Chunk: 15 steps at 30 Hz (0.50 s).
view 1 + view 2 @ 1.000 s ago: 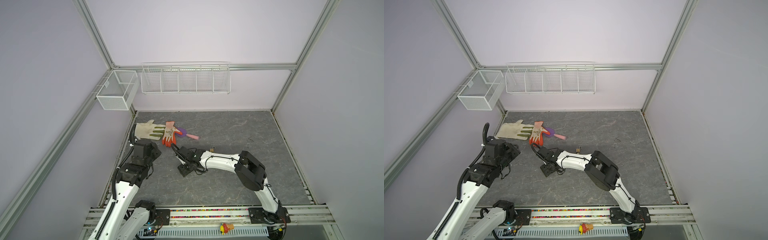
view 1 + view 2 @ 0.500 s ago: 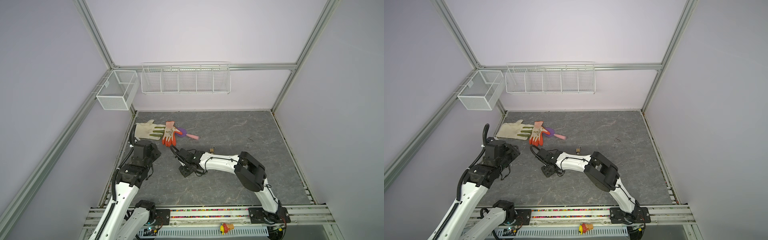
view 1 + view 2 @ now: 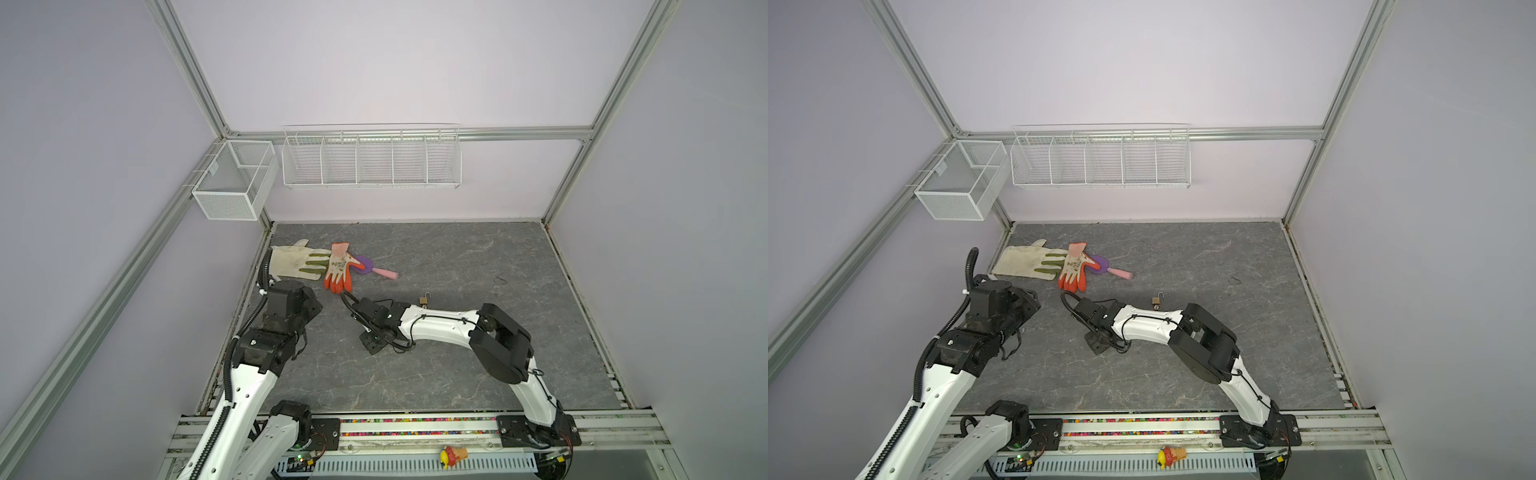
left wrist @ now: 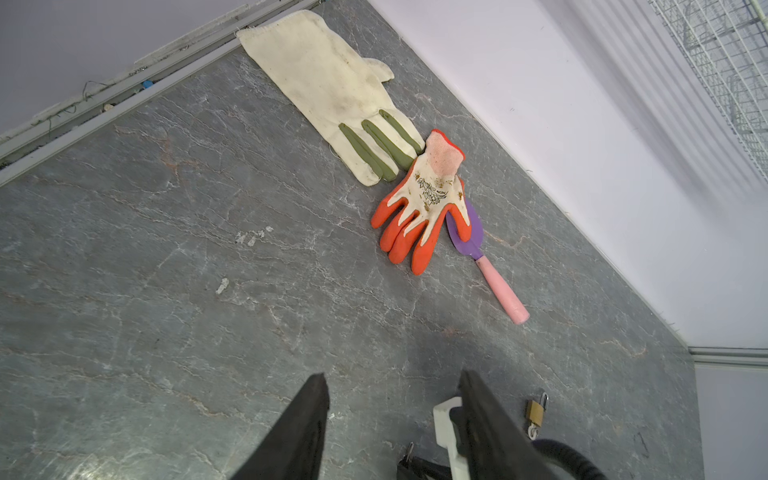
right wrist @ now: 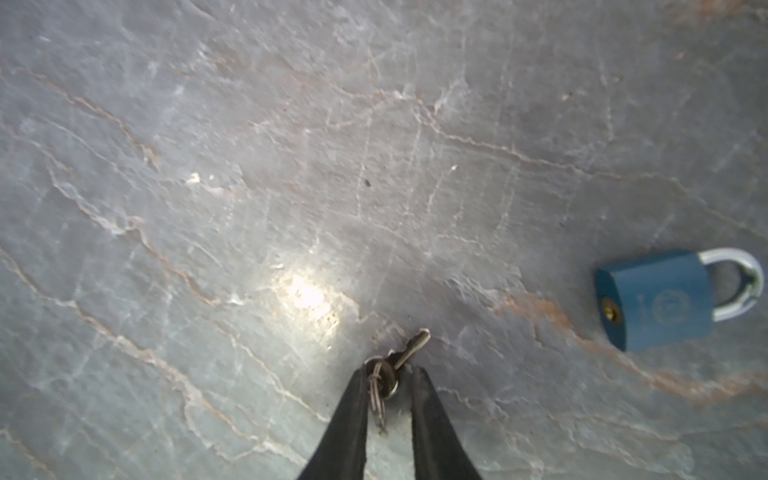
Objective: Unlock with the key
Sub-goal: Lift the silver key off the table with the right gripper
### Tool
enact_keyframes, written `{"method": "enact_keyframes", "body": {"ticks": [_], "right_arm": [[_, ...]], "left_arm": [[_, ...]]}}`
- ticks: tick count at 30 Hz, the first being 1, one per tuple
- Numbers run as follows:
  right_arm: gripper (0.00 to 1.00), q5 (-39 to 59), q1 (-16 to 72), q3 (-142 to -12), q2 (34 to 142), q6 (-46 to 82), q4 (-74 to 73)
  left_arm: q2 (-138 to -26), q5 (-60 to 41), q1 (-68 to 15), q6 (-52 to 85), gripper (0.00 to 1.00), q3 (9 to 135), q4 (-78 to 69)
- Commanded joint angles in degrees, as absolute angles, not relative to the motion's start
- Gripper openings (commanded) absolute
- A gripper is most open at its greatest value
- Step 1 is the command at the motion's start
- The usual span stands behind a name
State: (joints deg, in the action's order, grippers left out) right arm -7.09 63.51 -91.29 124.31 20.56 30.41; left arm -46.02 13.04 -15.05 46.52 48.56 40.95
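Now: jaws drawn in around the key, grip unconfirmed

Since 1 s ago the right gripper (image 5: pixel 388 372) has been narrowed from a wide stance to a slim gap, while the arm is kept low at the same spot on the grey mat (image 5: pixel 249 166). In the right wrist view the key (image 5: pixel 412 345), on its small ring, is seen lying on the mat between the 2 black fingers (image 5: pixel 353 415). Its head is touched by 1 finger, but a sliver of space is seen at the other, so whether it is truly clamped cannot be told. The left gripper (image 4: pixel 392 376) is held apart w/ nothing in it, unchanged, near the mat's left edge.

2 locks are present. A blue padlock (image 5: pixel 660 299) is lying flat near the key, shackle apparently closed, keyhole end turned toward the key's side. It is not made out in the top views, prob. hidden by the right arm. A brass padlock (image 3: pixel 424 298) is seen just beyond the right forearm in both top views. Which is meant is not settled; the blue padlock is judged likelier, being nearest.

For the task, pick-up of the key is judged almost done. Lifting, lining the blade up w/ the keyhole and turning are still left. A thin flat key may be twisted or dropped if the closing is off-centre.
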Motion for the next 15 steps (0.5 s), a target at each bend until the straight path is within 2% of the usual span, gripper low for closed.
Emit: {"method": "enact_keyframes", "body": {"ticks": [1, 15], "right_arm": [[0.18, -7.9, 64.1, -90.5, 123.5, 19.6, 34.7], [0.07, -11.2, 64.4, -89.8, 121.8, 17.0, 35.6]], "left_arm": [[-46.0, 12.5, -14.9, 47.6, 0.51, 48.1, 40.8], [-45.9, 12.1, -14.9, 48.1, 0.51, 47.9, 40.4]]}}
